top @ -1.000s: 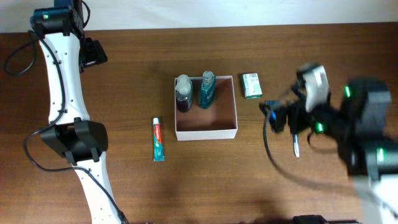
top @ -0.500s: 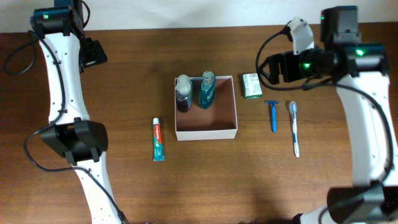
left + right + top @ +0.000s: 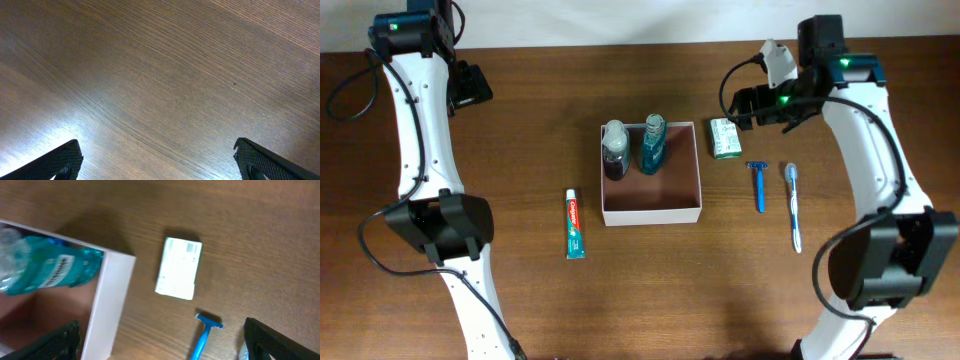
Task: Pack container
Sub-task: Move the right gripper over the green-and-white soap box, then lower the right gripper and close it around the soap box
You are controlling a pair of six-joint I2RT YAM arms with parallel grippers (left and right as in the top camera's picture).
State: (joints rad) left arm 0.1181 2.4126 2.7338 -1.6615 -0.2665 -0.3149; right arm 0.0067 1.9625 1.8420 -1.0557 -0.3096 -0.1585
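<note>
The container (image 3: 700, 180) is a square white-walled box with a reddish-brown floor at the table's middle. A dark bottle (image 3: 615, 150) and a teal bottle (image 3: 653, 145) stand in its far side. My right gripper (image 3: 745, 105) is open and empty, hovering just behind the green-and-white soap box (image 3: 724, 137). The right wrist view shows the container wall (image 3: 112, 295), the teal bottle (image 3: 45, 272), the soap box (image 3: 179, 268) and a blue razor (image 3: 205, 332) between my right gripper's fingers (image 3: 162, 350). My left gripper (image 3: 470, 85) is open over bare wood (image 3: 160, 165).
The blue razor (image 3: 758, 185) and a blue-and-white toothbrush (image 3: 794, 205) lie right of the container. A toothpaste tube (image 3: 574, 223) lies left of it. The table's back edge runs close behind both grippers.
My right arm has swung from over the razor and toothbrush toward the back and left, and now sits near the soap box. The left arm has not moved.
</note>
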